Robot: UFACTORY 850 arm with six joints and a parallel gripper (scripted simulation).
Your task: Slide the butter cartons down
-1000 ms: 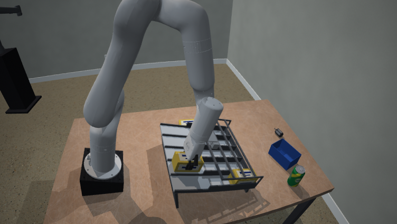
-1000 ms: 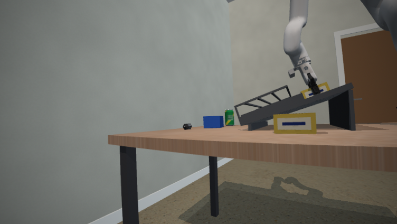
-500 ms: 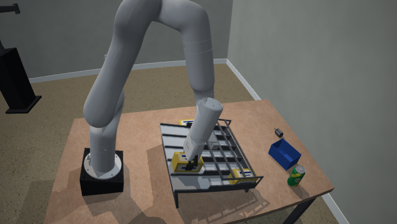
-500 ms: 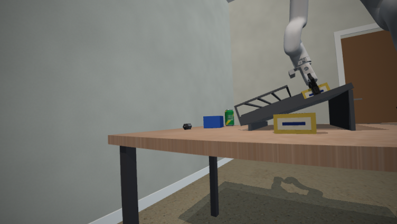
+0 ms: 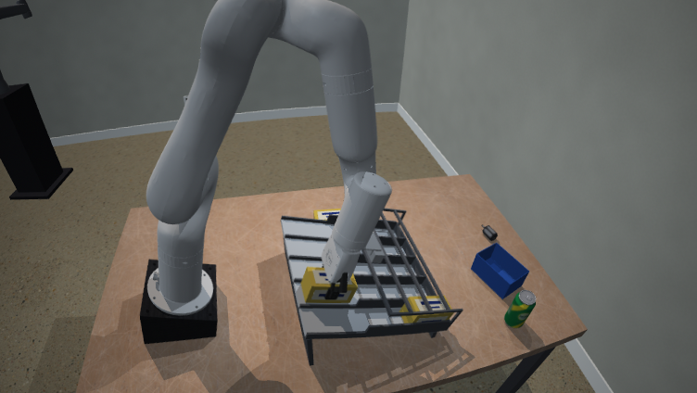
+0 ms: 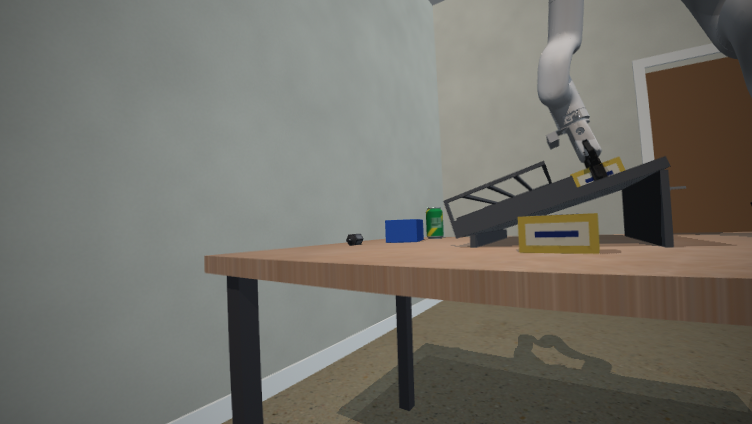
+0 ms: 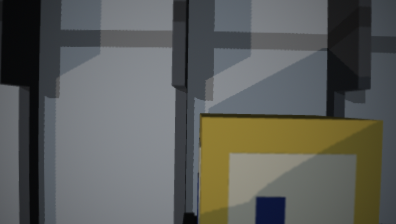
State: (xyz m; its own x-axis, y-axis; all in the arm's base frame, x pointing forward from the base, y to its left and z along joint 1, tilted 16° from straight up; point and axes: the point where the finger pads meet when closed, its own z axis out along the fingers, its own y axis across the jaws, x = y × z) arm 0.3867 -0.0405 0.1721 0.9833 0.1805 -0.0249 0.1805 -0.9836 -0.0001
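We see the gripper point(image 5: 337, 286) clenched on a yellow butter carton point(image 5: 317, 285), black fingers point(image 5: 343, 282) pressed against its two long sides, just left of frame center-bottom in the top view. This held carton sits at the raised end of the sloped shelf point(image 5: 292, 263), in the second lane up from the frame's lower edge. In the exterior view the same carton point(image 6: 616, 164) shows at the upper right, on the shelf's high end point(image 6: 645, 168) with the gripper point(image 6: 594, 164) on it. The wrist view puts the carton point(image 7: 290, 170) in the lower right of frame, with the grey lane floor and dark lane dividers point(image 7: 182, 100) running up the frame beside it. A second butter carton point(image 5: 424, 308) rests at the bottom stop of the lane nearest the frame's lower edge, right of center under the grid guard point(image 5: 405, 253). A third butter carton point(image 5: 325, 213) lies on the surface point(image 5: 234, 234) behind the shelf, above center in the top view, partly hidden by the arm point(image 5: 361, 214); in the exterior view it point(image 6: 558, 232) stands in front of the shelf. To the right in the top view sit a blue bin point(image 5: 499, 269), a green can point(image 5: 519, 308) and a small black object point(image 5: 488, 232), well apart from the shelf.
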